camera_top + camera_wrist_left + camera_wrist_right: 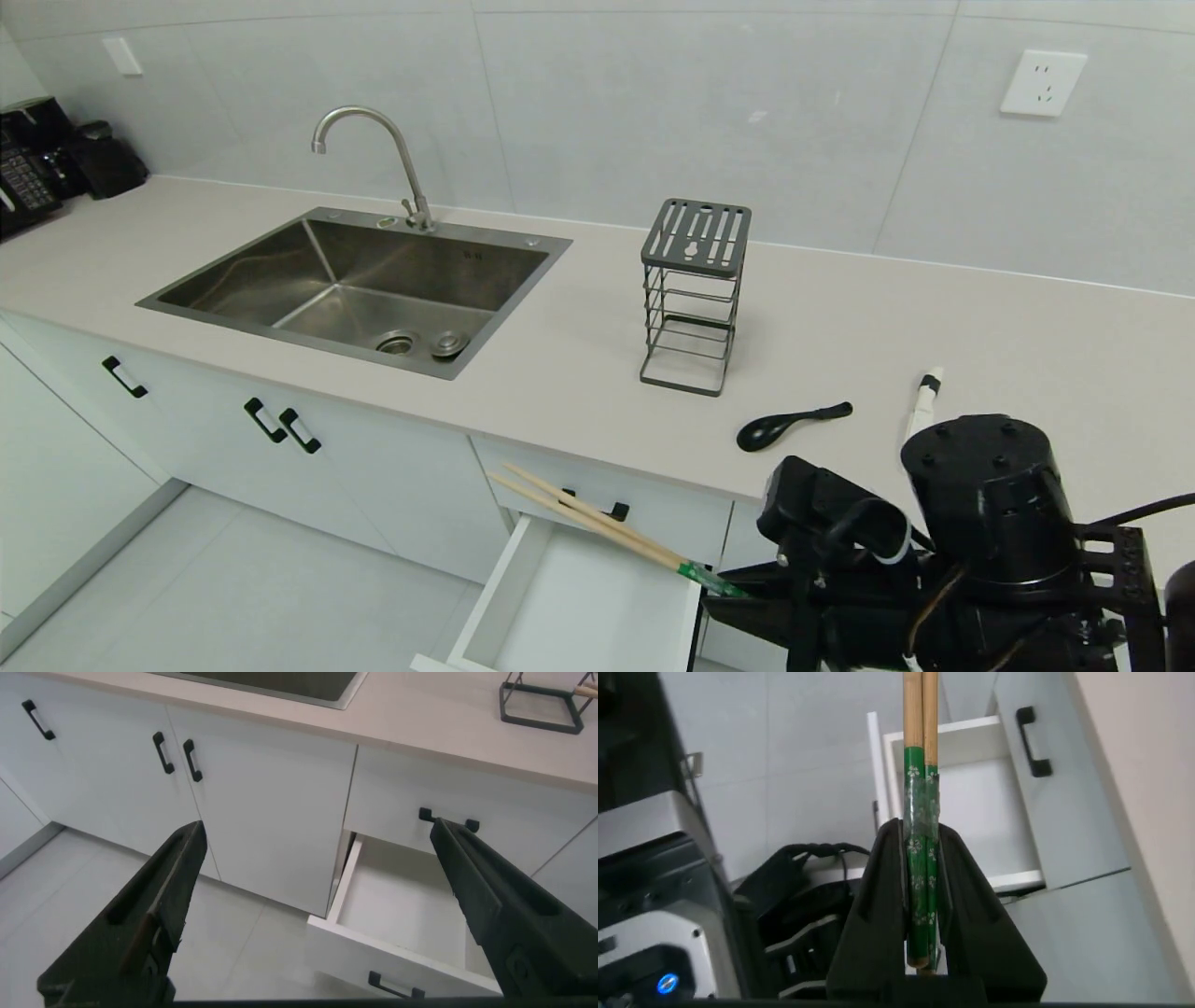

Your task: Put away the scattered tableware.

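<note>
No text, number or sign can be read anywhere. A small dark mark on the sink's (439, 266) rear wall is illegible.

The open drawer (579, 607) lies accessible from above, the rack (695, 235) well aside.

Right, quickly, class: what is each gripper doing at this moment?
Left gripper: open, holding nothing.
Right gripper: closed on the chopsticks.
</note>
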`<state>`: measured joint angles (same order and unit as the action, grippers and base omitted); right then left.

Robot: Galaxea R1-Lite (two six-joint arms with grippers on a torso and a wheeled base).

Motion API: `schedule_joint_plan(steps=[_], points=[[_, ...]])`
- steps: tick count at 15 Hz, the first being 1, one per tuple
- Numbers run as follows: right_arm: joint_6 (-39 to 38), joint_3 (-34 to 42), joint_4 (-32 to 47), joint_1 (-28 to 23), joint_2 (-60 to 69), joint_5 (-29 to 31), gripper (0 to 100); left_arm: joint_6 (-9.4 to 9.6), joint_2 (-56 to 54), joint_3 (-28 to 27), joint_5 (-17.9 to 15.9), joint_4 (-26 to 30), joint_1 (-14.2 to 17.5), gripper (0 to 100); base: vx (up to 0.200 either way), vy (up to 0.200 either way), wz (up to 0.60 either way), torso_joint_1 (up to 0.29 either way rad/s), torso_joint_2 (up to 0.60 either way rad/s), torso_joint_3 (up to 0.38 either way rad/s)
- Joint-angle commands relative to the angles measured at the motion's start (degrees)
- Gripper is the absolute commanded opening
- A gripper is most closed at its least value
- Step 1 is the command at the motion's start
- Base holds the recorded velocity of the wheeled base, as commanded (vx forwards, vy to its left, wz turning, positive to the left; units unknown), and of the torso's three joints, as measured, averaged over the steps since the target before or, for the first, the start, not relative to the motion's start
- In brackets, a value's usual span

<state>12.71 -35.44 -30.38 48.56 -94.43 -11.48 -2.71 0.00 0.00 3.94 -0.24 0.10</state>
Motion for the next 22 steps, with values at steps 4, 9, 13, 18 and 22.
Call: schedule_joint_plan(steps=[4,9,13,18,22], points=[[0.1,-3.2,0.2,2.9,-7.2,6.5,0,-0.02,0.0,0.0,0.0,0.0,0.0,100,0.0,0.0,0.0,0.0,0.0,0.0],[-0.1,-6.2,0.3,3.5,-9.8,6.6,0,-0.02,0.0,0.0,0.0,0.0,0.0,100,0.0,0.0,0.0,0.0,0.0,0.0],[-0.1,-9.8,3.3,4.5,-11.1,7.4,0,-0.02,0.0,0.0,0.0,0.0,0.0,100,0.0,0.0,0.0,-0.188,0.37,0.184],[-0.1,-10.7,3.6,6.1,-12.3,9.5,0,-0.02,0.0,0.0,0.0,0.0,0.0,100,0.0,0.0,0.0,-0.28,0.55,0.269],[-0.1,-11.8,3.6,6.6,-13.0,9.5,0,-0.02,0.0,0.0,0.0,0.0,0.0,100,0.0,0.0,0.0,-0.268,0.53,0.261]])
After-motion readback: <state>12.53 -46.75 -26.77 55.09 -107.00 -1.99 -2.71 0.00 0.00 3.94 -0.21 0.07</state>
